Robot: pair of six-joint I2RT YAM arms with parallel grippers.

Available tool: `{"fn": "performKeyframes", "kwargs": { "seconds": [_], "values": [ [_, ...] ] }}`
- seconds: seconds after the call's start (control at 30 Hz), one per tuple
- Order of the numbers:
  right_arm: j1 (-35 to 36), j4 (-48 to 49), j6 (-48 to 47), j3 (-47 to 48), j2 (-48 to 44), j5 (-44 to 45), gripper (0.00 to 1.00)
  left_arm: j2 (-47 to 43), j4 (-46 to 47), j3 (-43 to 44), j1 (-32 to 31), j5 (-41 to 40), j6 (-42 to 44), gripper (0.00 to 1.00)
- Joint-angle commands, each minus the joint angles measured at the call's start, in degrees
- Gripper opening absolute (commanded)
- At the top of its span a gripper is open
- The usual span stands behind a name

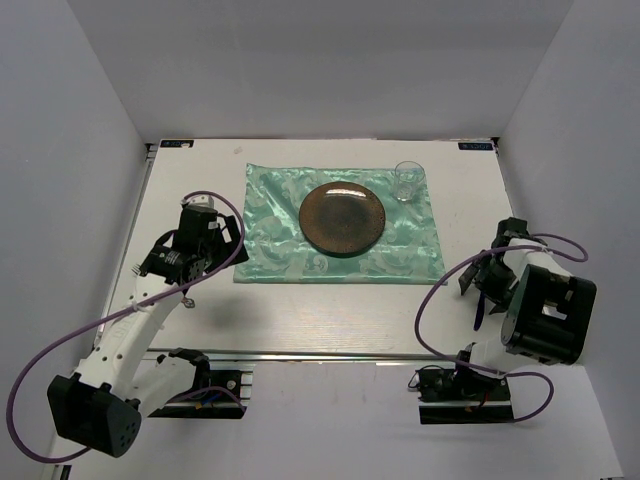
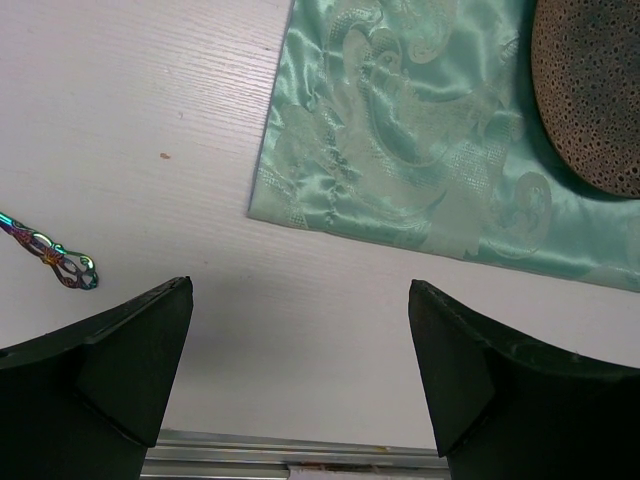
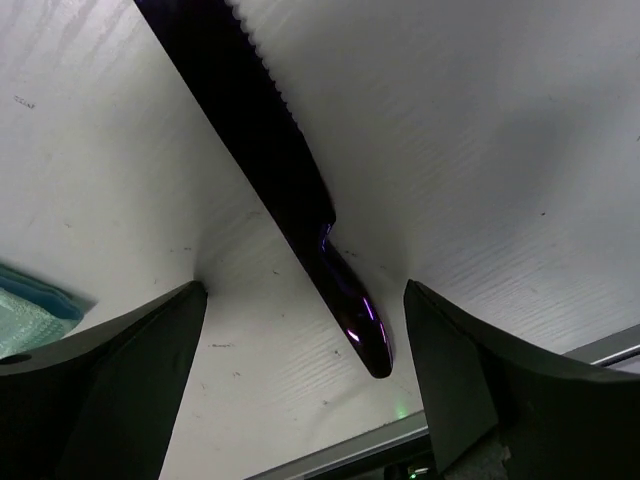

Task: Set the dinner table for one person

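The white dinner table (image 1: 330,320) carries a mint-green cloth (image 1: 270,210) with a brown plate (image 1: 342,217) and a clear glass (image 1: 408,181) on it. My left gripper (image 1: 222,248) hangs open and empty above bare table near the cloth's near left corner (image 2: 300,285). An iridescent utensil handle (image 2: 55,260) lies to its left. My right gripper (image 1: 485,285) is open low over a dark purple knife (image 3: 270,150) lying flat on the table. The knife handle sits between the open jaws (image 3: 305,288), not gripped.
The metal front rail (image 2: 300,455) runs just below the left gripper's view. The cloth (image 2: 400,130) and plate rim (image 2: 595,90) lie ahead and right of it. A cloth corner (image 3: 25,310) shows left of the right gripper. Grey walls enclose the table.
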Motion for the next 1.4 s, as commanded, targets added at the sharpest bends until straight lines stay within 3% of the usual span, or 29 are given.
{"fn": "performKeyframes", "kwargs": {
  "seconds": [0.0,0.07,0.1,0.17,0.2,0.3,0.4,0.57,0.73,1.0,1.13,1.37],
  "values": [
    [0.47,0.16,-0.53,-0.41,2.52,-0.11,0.85,-1.42,0.8,-0.39,-0.59,0.02,0.52,0.98],
    [0.73,0.16,-0.43,-0.5,3.05,-0.28,0.77,-1.51,0.89,-0.4,-0.59,0.11,0.69,0.98],
    [0.82,-0.1,-0.35,-0.5,3.57,-0.2,0.64,-1.51,0.89,-0.39,-0.59,0.11,0.78,0.98],
    [1.08,0.07,-0.96,-0.33,5.33,-1.33,0.53,-1.51,0.89,-0.39,-0.59,0.02,0.78,0.98],
    [1.26,0.07,-1.22,0.02,5.86,-1.69,0.39,-1.51,0.8,-0.31,-0.59,-0.06,0.78,0.98],
    [1.44,0.77,-1.75,-0.06,6.39,-2.39,0.16,-1.77,0.98,-0.39,-0.59,-0.24,0.78,0.98],
    [1.53,1.21,-2.28,-0.06,5.95,-2.74,0.0,-1.69,0.81,-0.48,-0.59,-0.07,0.78,0.98],
    [2.84,1.48,-2.11,0.64,4.2,-1.7,0.0,-1.95,1.07,-0.57,-0.59,0.02,0.78,0.98],
    [4.87,0.51,-1.49,1.96,-3.35,3.4,0.0,-1.95,0.71,-0.39,-0.59,-0.5,0.52,0.98],
    [9.08,-0.19,-1.49,5.12,-7.85,3.33,0.0,-1.07,0.8,-0.31,-0.59,-0.07,0.52,0.98],
    [13.38,-0.45,-3.07,8.72,-5.57,-0.37,0.0,-0.9,0.89,-0.22,-0.59,-0.42,0.52,0.98],
    [23.49,-1.42,-7.46,15.31,1.99,2.0,0.0,-0.19,0.89,-0.31,-0.59,-0.24,0.61,0.98]
  ]
}}
